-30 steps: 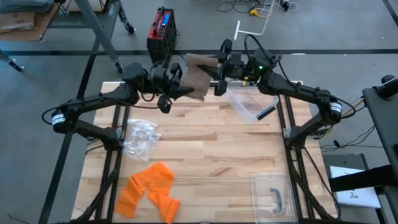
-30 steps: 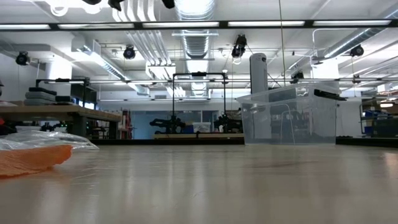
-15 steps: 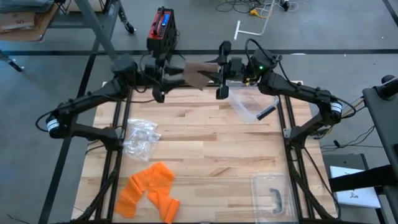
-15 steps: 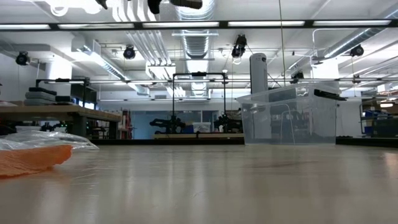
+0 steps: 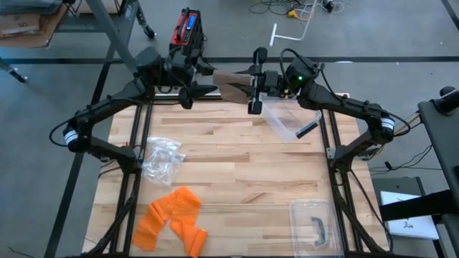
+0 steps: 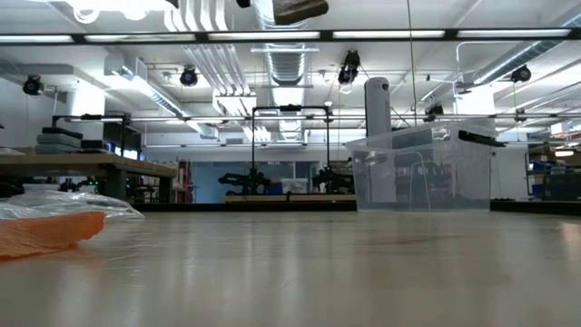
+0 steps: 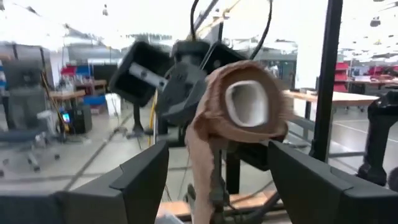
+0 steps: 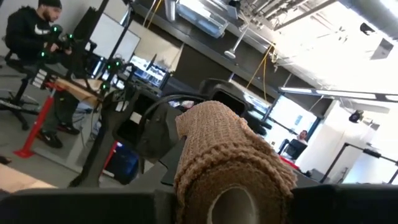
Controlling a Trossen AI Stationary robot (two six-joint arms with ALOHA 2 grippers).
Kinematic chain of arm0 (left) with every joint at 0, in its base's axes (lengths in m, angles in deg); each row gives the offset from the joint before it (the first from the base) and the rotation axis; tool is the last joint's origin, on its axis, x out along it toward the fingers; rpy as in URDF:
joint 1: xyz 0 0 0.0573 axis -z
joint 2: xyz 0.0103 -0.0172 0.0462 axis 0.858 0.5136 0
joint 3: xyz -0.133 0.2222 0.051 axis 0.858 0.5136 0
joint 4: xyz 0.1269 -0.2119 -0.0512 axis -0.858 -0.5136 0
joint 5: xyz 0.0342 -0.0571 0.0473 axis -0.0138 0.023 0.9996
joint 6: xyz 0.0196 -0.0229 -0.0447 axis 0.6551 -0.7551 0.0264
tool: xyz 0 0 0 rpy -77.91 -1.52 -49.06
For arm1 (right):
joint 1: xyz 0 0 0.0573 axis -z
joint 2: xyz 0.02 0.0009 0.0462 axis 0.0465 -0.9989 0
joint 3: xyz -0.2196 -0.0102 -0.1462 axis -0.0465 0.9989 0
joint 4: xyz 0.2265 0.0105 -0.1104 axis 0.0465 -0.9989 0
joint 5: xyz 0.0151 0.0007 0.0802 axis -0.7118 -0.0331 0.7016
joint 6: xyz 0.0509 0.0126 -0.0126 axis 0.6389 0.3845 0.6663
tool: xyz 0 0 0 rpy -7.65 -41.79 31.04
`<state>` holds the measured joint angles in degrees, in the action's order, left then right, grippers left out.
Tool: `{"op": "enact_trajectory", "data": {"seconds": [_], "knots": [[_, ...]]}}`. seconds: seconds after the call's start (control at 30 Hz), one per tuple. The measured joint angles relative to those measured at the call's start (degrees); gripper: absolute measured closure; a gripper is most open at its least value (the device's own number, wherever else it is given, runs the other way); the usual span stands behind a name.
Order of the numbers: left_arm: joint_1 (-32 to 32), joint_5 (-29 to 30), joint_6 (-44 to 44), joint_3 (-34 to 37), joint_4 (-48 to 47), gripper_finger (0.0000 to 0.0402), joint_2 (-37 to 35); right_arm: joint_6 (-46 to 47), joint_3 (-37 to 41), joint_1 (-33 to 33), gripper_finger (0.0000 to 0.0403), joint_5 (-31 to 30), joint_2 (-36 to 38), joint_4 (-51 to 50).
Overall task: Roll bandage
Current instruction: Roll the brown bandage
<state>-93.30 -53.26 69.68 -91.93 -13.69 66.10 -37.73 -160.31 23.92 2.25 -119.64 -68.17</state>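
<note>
A tan bandage roll with a white core is held high over the table's far edge, and shows at the top of the low view. My right gripper is shut on it from the table's right. A loose tail hangs below the roll. My left gripper stands open just left of the roll, level and pointing at its end. In the left wrist view its fingers stand apart on either side of the tail, touching nothing. My right gripper pinches the roll's round wall between its two fingers, at the end nearest it. The fingers come in level from the table's right and lie along the roll's axis. The roll is lifted clear, its white-cored end toward the left gripper, the tail slack below.
A clear plastic box with a black piece sits at the far right. A crumpled plastic bag and orange bandages lie at the near left. A clear lid lies near right. A red device stands beyond the far edge.
My left gripper has opened, let go of the bandage's loose end, and drawn back up and toward the far-left. The spread cloth that hung between the grippers has gathered against the roll. My right gripper has rolled its wrist in place, turning the roll.
</note>
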Motion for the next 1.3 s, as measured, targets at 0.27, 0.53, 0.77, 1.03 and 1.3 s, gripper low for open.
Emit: {"op": "enact_trajectory", "data": {"seconds": [0.27, 0.53, 0.77, 1.03, 1.3], "knots": [[-0.03, -0.86, 1.48, -4.23, -4.37, 0.0188, 4.65, -1.39, 0.00, 0.01, 0.0318, 3.58, 0.01, 0.03], [-0.03, -2.67, 3.16, -4.24, -4.36, 0.0382, 3.91, -1.12, 0.00, 1.41, 0.0321, 5.50, 0.75, -2.10], [0.80, -7.06, 2.77, -4.00, -5.78, 0.0398, 3.25, -5.04, -0.01, 4.00, 0.0318, 4.09, 1.61, -4.86], [-0.31, -7.00, 4.56, -3.92, -10.33, 0.0370, 2.22, -0.67, -0.01, 4.09, 0.0316, 4.52, 1.58, -4.80], [-3.50, -4.18, 4.95, -3.90, -9.08, 0.0245, -1.31, 7.22, -0.01, 4.17, 0.0316, 4.62, 1.91, -5.17]]}}
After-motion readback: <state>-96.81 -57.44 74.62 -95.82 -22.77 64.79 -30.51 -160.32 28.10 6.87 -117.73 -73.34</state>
